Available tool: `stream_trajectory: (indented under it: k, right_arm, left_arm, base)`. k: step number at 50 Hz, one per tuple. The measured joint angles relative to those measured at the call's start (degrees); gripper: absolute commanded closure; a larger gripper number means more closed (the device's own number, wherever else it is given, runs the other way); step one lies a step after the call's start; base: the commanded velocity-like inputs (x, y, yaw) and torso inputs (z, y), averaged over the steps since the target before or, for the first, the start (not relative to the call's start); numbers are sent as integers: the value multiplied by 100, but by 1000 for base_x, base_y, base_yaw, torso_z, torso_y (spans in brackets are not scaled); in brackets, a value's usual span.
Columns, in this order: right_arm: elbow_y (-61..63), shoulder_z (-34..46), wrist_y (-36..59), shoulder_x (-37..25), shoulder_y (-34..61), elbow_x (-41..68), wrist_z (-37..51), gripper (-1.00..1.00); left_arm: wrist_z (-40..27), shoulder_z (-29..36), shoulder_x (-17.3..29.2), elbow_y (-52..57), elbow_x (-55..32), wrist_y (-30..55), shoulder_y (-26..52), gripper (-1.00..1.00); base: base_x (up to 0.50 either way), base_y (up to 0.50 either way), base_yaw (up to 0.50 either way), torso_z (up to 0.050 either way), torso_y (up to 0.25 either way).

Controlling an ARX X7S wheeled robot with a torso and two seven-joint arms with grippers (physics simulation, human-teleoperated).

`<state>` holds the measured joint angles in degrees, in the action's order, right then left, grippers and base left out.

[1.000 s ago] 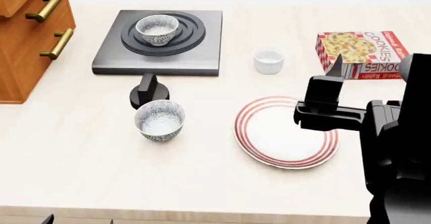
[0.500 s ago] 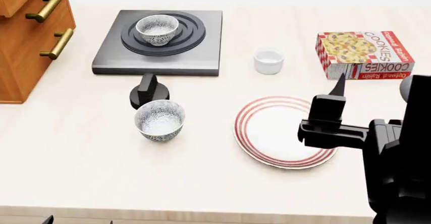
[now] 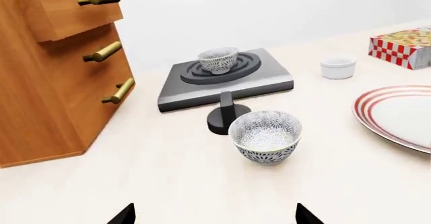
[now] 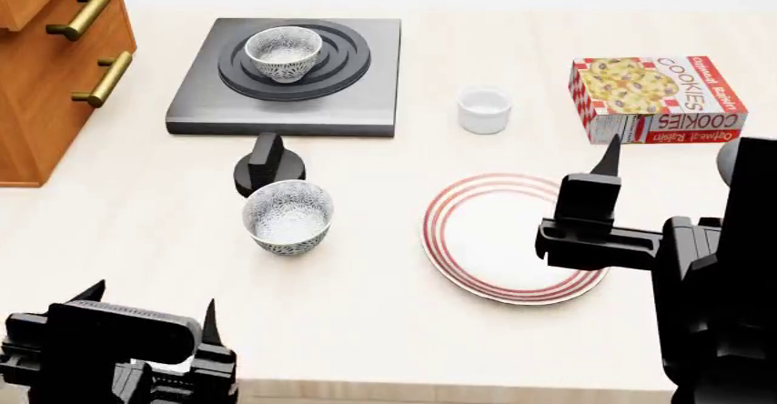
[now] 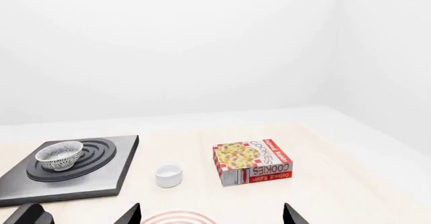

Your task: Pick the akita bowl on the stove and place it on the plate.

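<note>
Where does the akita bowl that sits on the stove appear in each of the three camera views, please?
Head view: the akita bowl sits upper left, on the burner rings of the stove.
Left wrist view: the bowl is just above centre, beyond the second patterned bowl.
Right wrist view: the bowl is at lower left.
Shared landmark: the small white cup, beside the stove in all three.
</note>
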<state>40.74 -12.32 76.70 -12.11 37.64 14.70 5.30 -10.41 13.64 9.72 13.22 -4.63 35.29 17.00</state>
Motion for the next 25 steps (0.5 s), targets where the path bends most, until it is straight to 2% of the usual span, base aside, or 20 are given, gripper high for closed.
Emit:
stream_trajectory:
  k: [10,25]
  right_arm:
    - [-2,8,8,-13,-3,24,31,-100]
    - [26,31,40,-38,5,72,67,-100]
  left_arm:
    - [28,-102,-132,-166,-180,907,965,-100]
    - [-35,-297,-295,-848,-381,1390,2010,-100]
  base:
    - [0,0,0,0,0]
    - [0,0,0,0,0]
